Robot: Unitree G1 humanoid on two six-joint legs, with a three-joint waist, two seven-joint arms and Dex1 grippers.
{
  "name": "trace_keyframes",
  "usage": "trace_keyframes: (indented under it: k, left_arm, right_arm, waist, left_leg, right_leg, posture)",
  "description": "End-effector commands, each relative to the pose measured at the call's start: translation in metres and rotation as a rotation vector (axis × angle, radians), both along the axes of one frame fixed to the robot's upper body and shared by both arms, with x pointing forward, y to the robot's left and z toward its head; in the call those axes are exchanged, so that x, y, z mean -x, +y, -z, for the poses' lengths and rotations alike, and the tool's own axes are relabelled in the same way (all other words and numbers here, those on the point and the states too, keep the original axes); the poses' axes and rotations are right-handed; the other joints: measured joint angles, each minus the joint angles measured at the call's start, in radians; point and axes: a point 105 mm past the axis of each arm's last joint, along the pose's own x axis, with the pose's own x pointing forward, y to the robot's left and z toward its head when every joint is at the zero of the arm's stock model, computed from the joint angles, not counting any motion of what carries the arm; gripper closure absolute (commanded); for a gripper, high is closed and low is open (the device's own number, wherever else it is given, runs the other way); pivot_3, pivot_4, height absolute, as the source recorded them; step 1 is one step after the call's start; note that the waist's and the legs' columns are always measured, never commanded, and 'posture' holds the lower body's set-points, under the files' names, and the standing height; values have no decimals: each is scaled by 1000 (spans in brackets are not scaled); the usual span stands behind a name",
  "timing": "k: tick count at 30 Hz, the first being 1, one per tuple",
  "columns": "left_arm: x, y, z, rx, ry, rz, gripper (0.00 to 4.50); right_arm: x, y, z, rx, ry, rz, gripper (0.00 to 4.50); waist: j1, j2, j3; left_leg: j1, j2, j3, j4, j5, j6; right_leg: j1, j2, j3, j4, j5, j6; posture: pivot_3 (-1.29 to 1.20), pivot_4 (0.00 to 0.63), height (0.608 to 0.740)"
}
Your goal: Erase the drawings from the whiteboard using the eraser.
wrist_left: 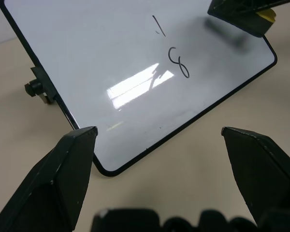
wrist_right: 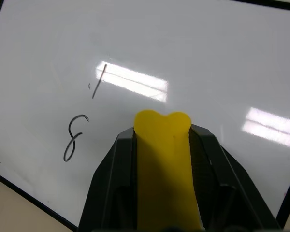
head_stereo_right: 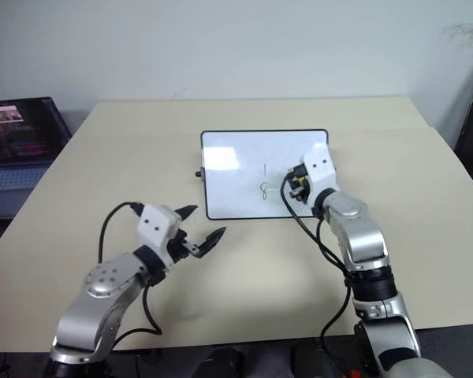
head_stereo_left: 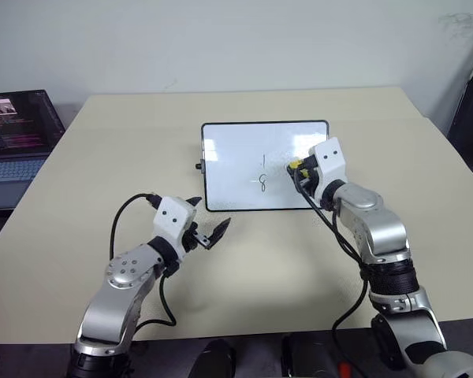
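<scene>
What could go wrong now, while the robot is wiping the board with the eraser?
1. The right gripper pinches the yellow eraser so that it bulges; it may twist or slip during a stroke.
2. The drawings lie beside the eraser, toward the robot's left; a short stroke could miss them.
3. The left gripper is open and off the whiteboard, so pushing might shift it.

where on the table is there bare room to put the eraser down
Free: the tabletop right of the whiteboard, and the strip between the board and the far edge. Crowded: the right gripper holding the eraser by the drawings; the open left gripper in front.
</scene>
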Motion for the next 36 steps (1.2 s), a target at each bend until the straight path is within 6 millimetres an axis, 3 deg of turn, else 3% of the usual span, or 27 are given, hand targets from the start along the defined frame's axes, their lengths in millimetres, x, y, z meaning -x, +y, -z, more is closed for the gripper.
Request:
trace_keyframes:
  k: [1,7,16,19,23,36]
  left_arm:
    - [-3,1,-13,-7,-61,4,0]
    - [-5,0,-14,-9,-65,11,0]
    - [-7,-5,-12,-15,-69,24,0]
    - [-10,-4,-15,1,-78,2,0]
    - [-10,-2,-18,13,-85,-14,0]
    - [-8,-7,-19,12,-92,-2,0]
  right_arm:
    - [2,4,-21,-16,-79,-9,3356]
    - [-2,10,-27,-10,-107,-25,3356]
    - [-16,48,-51,0,-209,-119,3356]
    - [-23,65,-49,33,-219,-147,3356]
    - [-28,72,-42,72,-216,-165,3356]
    - [-42,61,-26,235,-205,-107,3356]
  waist:
    - [0,0,0]
    - [0,0,0]
    - [-2,0,0]
    - [-2,0,0]
    - [-1,0,0]
    - [-1,0,0]
  left_leg:
    - [0,0,0,0,0,0]
    - [0,0,0,0,0,0]
    - [0,0,0,0,0,0]
    - [0,0,0,0,0,0]
    - [0,0,0,0,0,0]
    - [0,0,0,0,0,0]
  right_leg:
    - [0,0,0,0,0,0]
    - [0,0,0,0,0,0]
    - [0,0,0,0,0,0]
    - [0,0,0,0,0,0]
    - [0,0,0,0,0,0]
    - [0,0,0,0,0,0]
  posture:
    - [0,150,740]
    - [0,150,740]
    - [0,150,740]
    - [0,150,740]
    - [0,150,740]
    - [0,150,740]
